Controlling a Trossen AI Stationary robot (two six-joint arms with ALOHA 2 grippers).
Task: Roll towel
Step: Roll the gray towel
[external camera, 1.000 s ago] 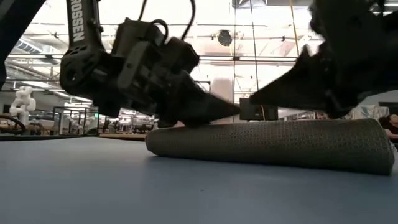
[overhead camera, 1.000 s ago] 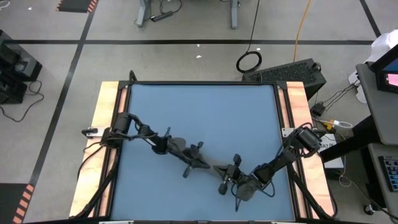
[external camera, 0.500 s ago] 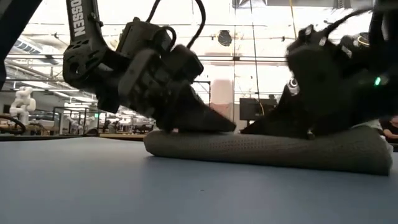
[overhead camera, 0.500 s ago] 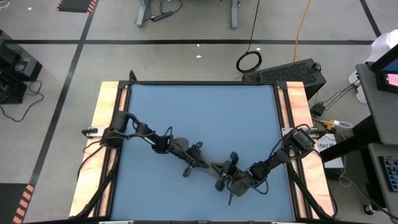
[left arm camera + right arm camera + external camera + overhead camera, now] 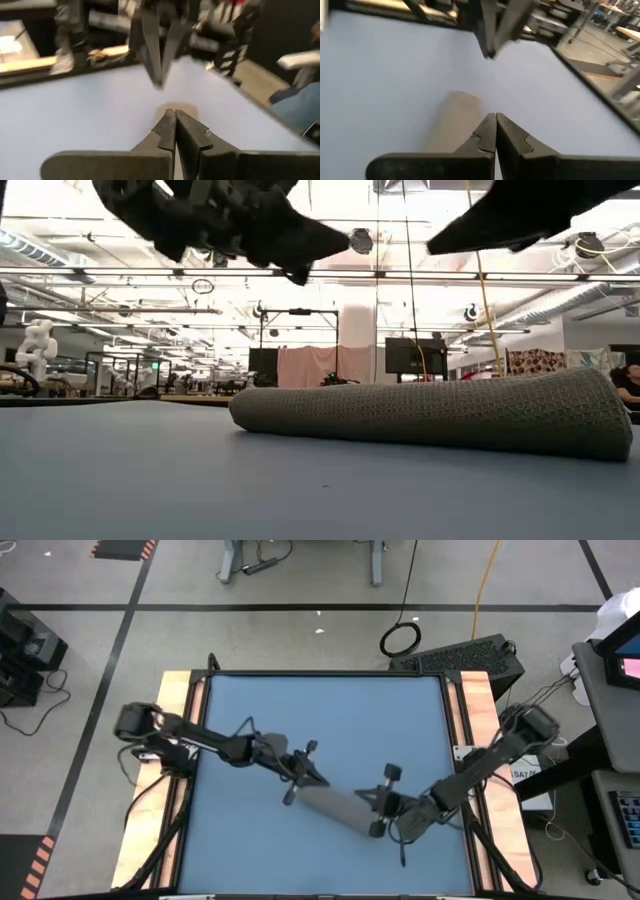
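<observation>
— Where do we find the towel (image 5: 338, 805)?

— In the high view it lies rolled into a grey-brown tube on the blue table (image 5: 330, 720), toward six o'clock of the tabletop's centre, with its long axis running from about ten o'clock to four o'clock. In the low view the towel (image 5: 430, 412) rests flat on the surface, one rounded end toward nine o'clock and the thicker end toward three o'clock.

— And our grippers?

— We see the left gripper (image 5: 322, 783) over the roll's ten o'clock end, and the right gripper (image 5: 362, 798) over its four o'clock end, tips pointing at each other along the roll. In the low view both are raised clear of the cloth: the left gripper (image 5: 340, 242) at the eleven o'clock part of the picture, the right gripper (image 5: 440, 244) at one o'clock, with open air between them and the towel.

— Are the fingers apart?

— No. In the left wrist view our left gripper (image 5: 175, 116) has its fingers pressed together with nothing between them, and the towel (image 5: 172, 108) shows just past the tips. The right wrist view shows the right gripper (image 5: 495, 118) likewise pinched together and empty, above the towel (image 5: 455, 120).

— Does either touch the cloth?

— Neither touches it, as far as we can see.
</observation>
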